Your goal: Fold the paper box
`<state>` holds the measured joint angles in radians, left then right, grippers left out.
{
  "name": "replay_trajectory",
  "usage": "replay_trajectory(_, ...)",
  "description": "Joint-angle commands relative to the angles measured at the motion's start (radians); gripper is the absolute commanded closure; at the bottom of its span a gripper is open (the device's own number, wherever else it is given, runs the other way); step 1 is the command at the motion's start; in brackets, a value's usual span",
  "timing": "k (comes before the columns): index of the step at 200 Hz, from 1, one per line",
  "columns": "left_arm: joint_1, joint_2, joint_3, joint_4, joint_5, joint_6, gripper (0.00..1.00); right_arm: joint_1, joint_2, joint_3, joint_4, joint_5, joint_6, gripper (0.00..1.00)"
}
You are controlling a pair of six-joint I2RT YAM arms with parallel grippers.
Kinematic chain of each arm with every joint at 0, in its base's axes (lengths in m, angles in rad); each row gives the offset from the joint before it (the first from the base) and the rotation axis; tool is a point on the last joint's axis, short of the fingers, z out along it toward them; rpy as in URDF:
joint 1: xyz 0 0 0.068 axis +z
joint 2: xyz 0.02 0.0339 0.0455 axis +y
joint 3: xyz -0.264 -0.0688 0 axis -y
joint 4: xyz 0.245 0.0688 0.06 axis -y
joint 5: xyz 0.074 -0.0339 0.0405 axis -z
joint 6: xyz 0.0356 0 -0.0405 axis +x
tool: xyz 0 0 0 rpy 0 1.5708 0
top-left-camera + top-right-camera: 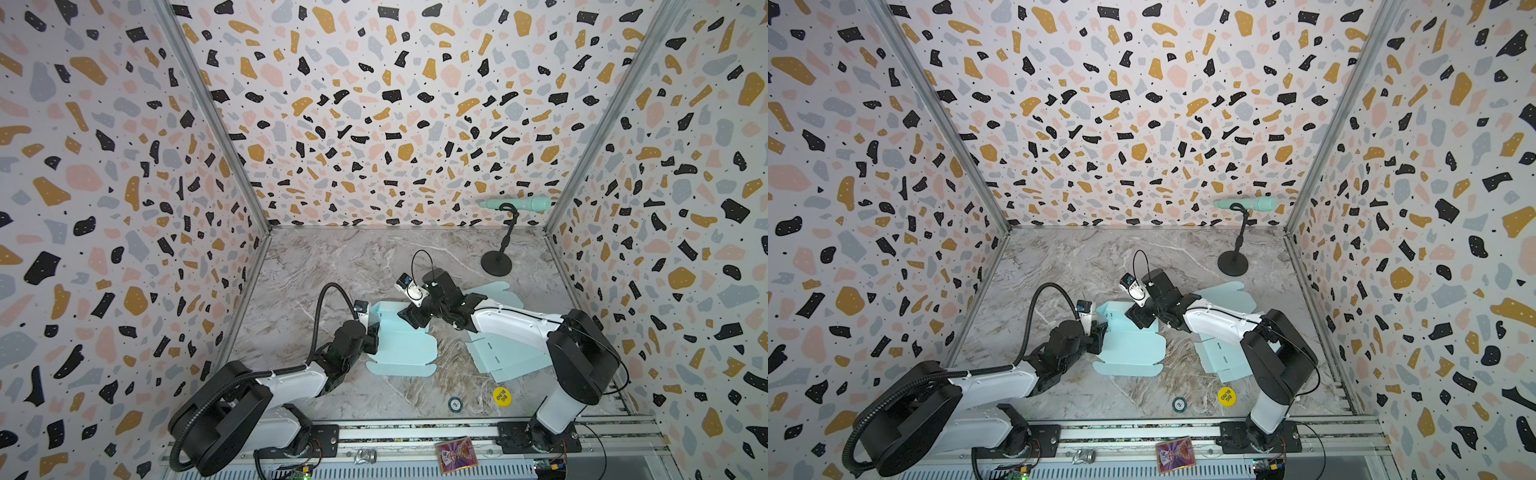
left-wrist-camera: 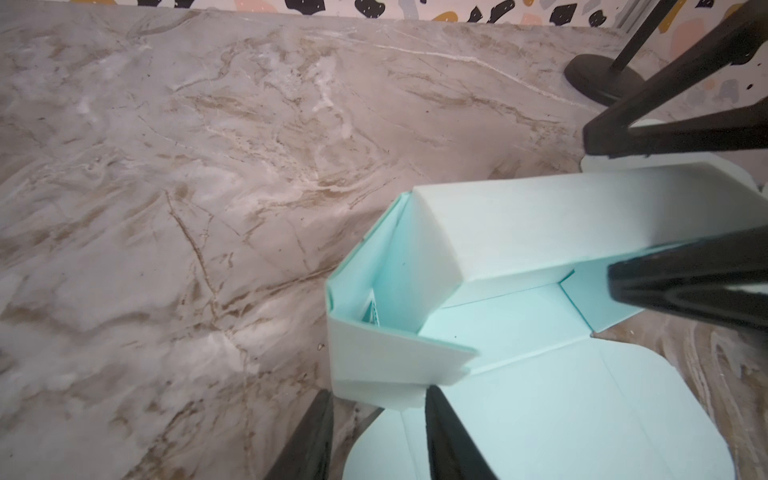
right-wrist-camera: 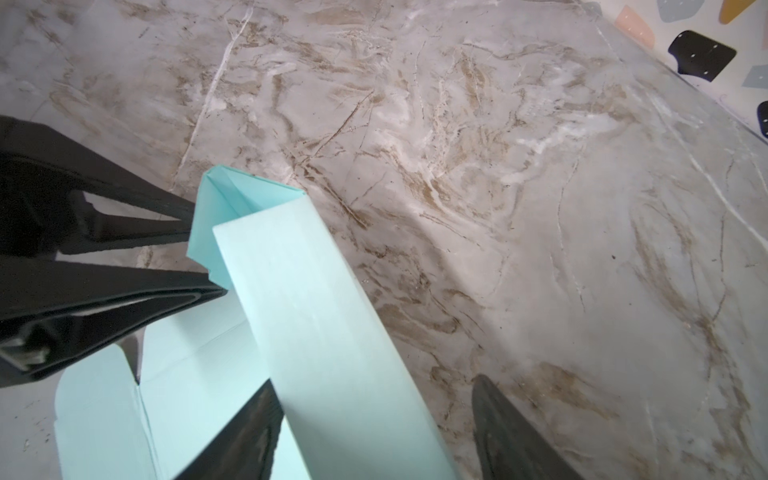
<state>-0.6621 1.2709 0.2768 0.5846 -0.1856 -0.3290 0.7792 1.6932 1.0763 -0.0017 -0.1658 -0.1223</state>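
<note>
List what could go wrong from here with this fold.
The raised wall of the paper box stands loose between the right end effector's open jaws; it may spring back flat.
The left end effector straddles the corner flap close by; the two could collide or crush that flap.
A second flat blank lies under the right arm and could get dragged.
</note>
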Motion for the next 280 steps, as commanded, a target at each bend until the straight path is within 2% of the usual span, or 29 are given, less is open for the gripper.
replay_trajectory(1, 0.008, -0.051, -0.046, 0.102, 0.080, 0.004, 0.60, 0.007, 0.010, 0.045, -0.040, 0.009, -0.033, 0.28)
replay_trajectory(31, 0.044, -0.085, -0.083, 0.120, 0.080, -0.058, 0.60, 0.041, 0.051, 0.055, -0.049, 0.174, -0.084, 0.28)
replay_trajectory(63, 0.104, -0.095, -0.122, 0.163, 0.125, -0.111, 0.62, 0.038, 0.074, 0.043, -0.016, 0.235, -0.102, 0.34)
replay_trajectory(94, 0.191, -0.117, -0.129, 0.192, 0.184, -0.128, 0.63, 0.004, 0.073, 0.034, 0.008, 0.194, -0.126, 0.39)
replay_trajectory(122, 0.271, -0.077, -0.094, 0.230, 0.258, -0.109, 0.62, -0.037, 0.088, 0.036, 0.000, 0.083, -0.196, 0.41)
replay_trajectory(146, 0.302, 0.041, 0.011, 0.217, 0.368, -0.042, 0.60, -0.075, 0.119, 0.077, -0.047, -0.032, -0.245, 0.44)
replay_trajectory(168, 0.307, 0.171, 0.110, 0.205, 0.508, 0.039, 0.57, -0.082, 0.132, 0.094, -0.068, -0.060, -0.291, 0.45)
replay_trajectory(181, 0.306, 0.226, 0.154, 0.190, 0.543, 0.063, 0.56, -0.089, 0.140, 0.110, -0.085, -0.075, -0.313, 0.45)
replay_trajectory(222, 0.299, 0.288, 0.203, 0.168, 0.575, 0.086, 0.55, -0.102, 0.157, 0.139, -0.111, -0.104, -0.348, 0.46)
replay_trajectory(280, 0.274, 0.349, 0.273, 0.131, 0.524, 0.128, 0.55, -0.104, 0.152, 0.136, -0.124, -0.111, -0.400, 0.51)
